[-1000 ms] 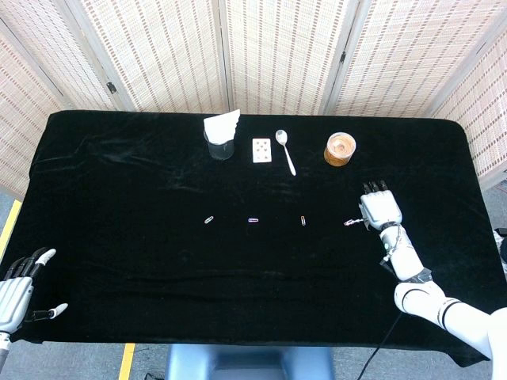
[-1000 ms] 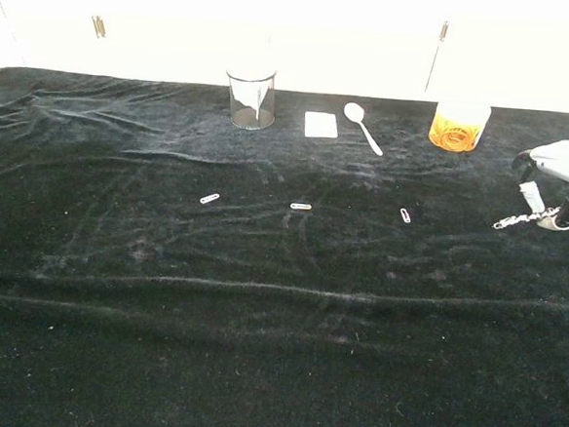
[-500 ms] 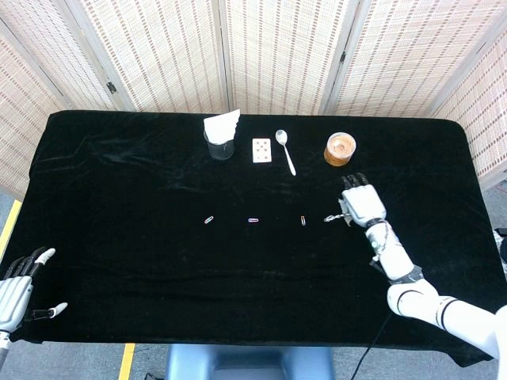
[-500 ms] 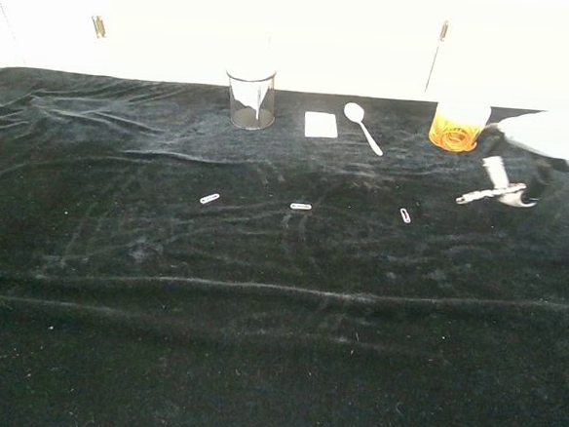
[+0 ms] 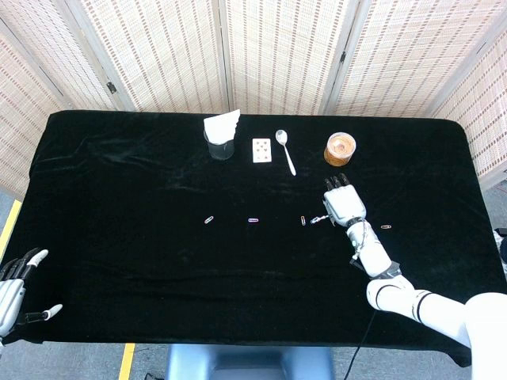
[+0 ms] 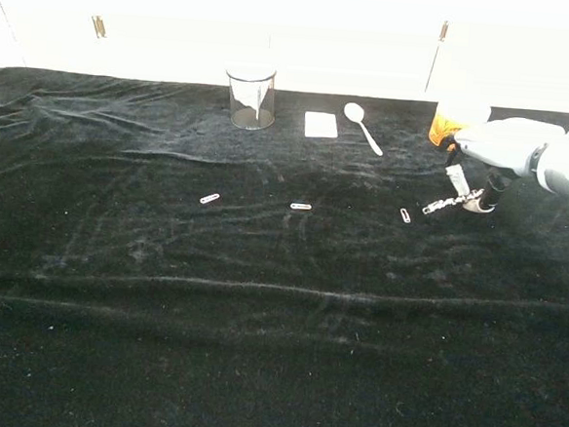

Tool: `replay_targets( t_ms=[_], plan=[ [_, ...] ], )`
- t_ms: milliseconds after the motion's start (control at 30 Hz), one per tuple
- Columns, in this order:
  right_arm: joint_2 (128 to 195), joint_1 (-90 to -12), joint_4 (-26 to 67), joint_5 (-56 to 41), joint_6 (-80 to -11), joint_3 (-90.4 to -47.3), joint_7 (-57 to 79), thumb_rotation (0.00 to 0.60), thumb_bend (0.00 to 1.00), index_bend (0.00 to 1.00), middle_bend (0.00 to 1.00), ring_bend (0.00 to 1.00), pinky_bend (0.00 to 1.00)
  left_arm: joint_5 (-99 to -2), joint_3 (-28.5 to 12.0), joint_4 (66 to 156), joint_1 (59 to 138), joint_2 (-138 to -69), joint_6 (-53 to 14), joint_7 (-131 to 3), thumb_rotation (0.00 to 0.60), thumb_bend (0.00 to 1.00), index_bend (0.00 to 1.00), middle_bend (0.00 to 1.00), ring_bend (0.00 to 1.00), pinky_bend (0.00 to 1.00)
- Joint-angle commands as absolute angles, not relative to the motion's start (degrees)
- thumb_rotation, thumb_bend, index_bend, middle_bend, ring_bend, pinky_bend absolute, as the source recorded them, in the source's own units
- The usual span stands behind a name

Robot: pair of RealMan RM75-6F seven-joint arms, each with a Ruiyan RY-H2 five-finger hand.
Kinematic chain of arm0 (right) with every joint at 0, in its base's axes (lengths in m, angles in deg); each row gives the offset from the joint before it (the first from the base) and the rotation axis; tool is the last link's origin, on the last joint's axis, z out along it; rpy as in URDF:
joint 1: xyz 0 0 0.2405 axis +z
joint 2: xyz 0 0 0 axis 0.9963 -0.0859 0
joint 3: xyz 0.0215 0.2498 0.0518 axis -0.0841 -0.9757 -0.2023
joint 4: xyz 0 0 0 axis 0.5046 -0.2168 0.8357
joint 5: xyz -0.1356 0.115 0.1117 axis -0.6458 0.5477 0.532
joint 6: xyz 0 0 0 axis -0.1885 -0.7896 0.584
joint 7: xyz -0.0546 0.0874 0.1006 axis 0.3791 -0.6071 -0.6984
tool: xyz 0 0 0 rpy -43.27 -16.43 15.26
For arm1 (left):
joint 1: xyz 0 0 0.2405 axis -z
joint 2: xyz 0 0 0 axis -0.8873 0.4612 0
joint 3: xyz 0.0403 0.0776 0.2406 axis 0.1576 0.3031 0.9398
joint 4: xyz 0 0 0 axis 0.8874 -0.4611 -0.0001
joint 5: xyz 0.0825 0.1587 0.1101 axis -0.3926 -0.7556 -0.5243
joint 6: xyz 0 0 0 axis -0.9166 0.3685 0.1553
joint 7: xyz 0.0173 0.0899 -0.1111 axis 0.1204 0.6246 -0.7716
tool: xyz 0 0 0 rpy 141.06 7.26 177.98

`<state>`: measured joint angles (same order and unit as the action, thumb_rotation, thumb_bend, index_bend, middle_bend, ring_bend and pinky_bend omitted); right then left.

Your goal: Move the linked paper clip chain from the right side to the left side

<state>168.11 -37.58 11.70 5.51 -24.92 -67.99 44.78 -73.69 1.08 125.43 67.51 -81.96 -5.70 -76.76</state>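
My right hand (image 5: 342, 207) (image 6: 494, 150) pinches the linked paper clip chain (image 6: 446, 203) (image 5: 318, 218), which sticks out to the left of its fingers just above the black cloth. The chain's free end hangs close to a single clip (image 5: 303, 220) (image 6: 405, 215) lying on the cloth. My left hand (image 5: 16, 286) hovers at the near left edge of the table, fingers apart and holding nothing; the chest view does not show it.
Two more single clips (image 5: 253, 219) (image 5: 209, 219) lie in a row mid-table, and another clip (image 5: 386, 227) lies right of my right hand. At the back stand a glass with a napkin (image 5: 220, 136), a playing card (image 5: 261, 150), a spoon (image 5: 284, 150) and an orange-filled jar (image 5: 341, 149).
My right hand has carried the chain leftward across the cloth, from the right side to near the single clip just left of the hand. The left hand has stayed nearly still at the table edge.
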Motion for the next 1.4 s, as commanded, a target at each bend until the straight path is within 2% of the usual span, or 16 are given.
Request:
replay_targets(
  t_ms=[33,1400],
  plan=[
    [168.8,-37.2,10.8,5.8,-24.7,-67.6,45.1,0.6,0.41,0.77,0.13,0.08,0.0,-73.7,1.1,125.3,67.5,-81.9,-5.8,-76.9,0.6,0.15,0.0,0.06,0.12,0.1],
    [175.5,-32.8,-0.1,0.6,-17.9,-68.7,34.1,0.6,0.41,0.77,0.13,0.07,0.0,-72.4,0.4,124.9,67.2,-81.7,-6.0,-78.1,0.6,0.15,0.0,0.06,0.12,0.1]
  ],
)
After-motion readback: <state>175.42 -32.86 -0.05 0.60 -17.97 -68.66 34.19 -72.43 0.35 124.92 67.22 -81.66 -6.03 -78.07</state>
